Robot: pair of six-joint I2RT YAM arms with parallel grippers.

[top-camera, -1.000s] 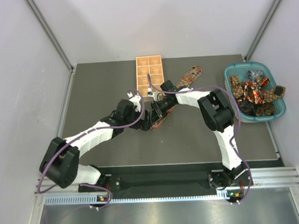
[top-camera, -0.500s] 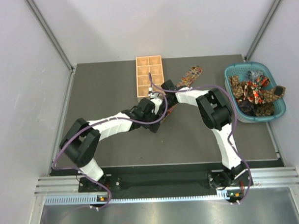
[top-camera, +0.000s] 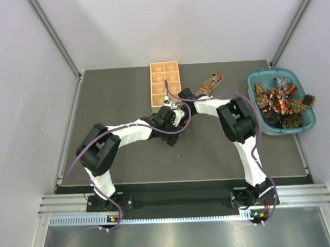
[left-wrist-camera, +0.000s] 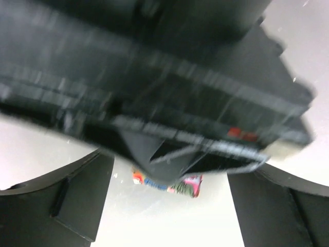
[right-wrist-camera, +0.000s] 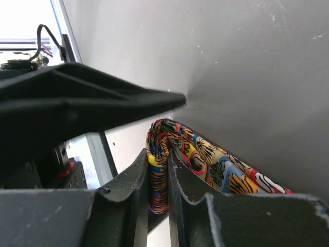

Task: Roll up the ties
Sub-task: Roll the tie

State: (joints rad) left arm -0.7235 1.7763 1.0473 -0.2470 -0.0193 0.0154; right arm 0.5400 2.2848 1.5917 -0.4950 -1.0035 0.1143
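One printed tie (top-camera: 211, 82) lies diagonally on the dark table, its wide pointed end near the back. My right gripper (top-camera: 176, 108) is at its narrow end. In the right wrist view the right gripper (right-wrist-camera: 158, 157) is shut on a folded loop of the colourful tie (right-wrist-camera: 216, 167). My left gripper (top-camera: 169, 123) sits right against the right one. In the blurred left wrist view the left gripper (left-wrist-camera: 169, 216) is open, its fingers (left-wrist-camera: 67, 200) wide apart. A small bit of tie (left-wrist-camera: 167, 184) shows under the black body of the right gripper (left-wrist-camera: 169, 103).
A tan wooden compartment tray (top-camera: 164, 75) stands at the back centre, just behind the grippers. A teal basket (top-camera: 311, 115) at the right holds several more ties (top-camera: 278, 98). White walls close in the table on both sides.
The left arm has pulled its elbow in toward the middle, and its gripper has closed in on the right gripper. The right gripper has stayed on the tie's narrow end.
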